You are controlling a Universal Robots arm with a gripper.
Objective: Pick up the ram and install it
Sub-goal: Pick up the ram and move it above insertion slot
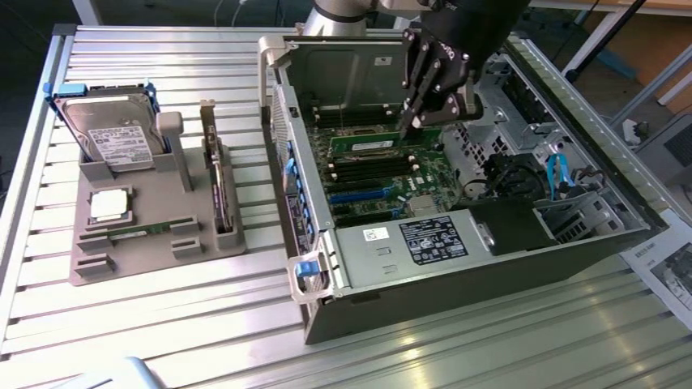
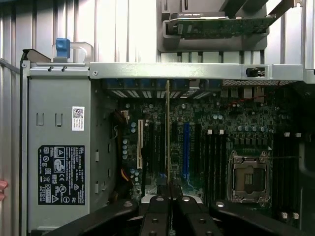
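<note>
- Exterior view: you are seeing the gripper [image 1: 416, 123] hanging inside the open computer case [image 1: 433, 312], which is lying on its side on the slatted table [image 1: 162, 324].
- Its fingers are pinching nearly closed on the ram [image 1: 373, 143], gripping it at the end toward the exterior view's right.
- The ram is held lengthwise in the air over the motherboard [image 1: 378, 186], showing between the two banks of memory slots.
- On the exterior view's left, the grey holder [image 1: 119, 263] is carrying a hard drive [image 1: 113, 138], a silver processor [image 1: 110, 204], a dark expansion card [image 1: 219, 194] and a second green strip [image 1: 141, 233].
- Wrist view: you are looking along the ram [image 2: 168, 128] edge-on, a thin line running out from between the black fingers [image 2: 156, 216].
- The gripper [image 2: 169, 199] is clamping it from both sides above the motherboard [image 2: 216, 118], beside the blue slot [image 2: 186, 147] and well apart from the processor socket [image 2: 248, 177].
</note>
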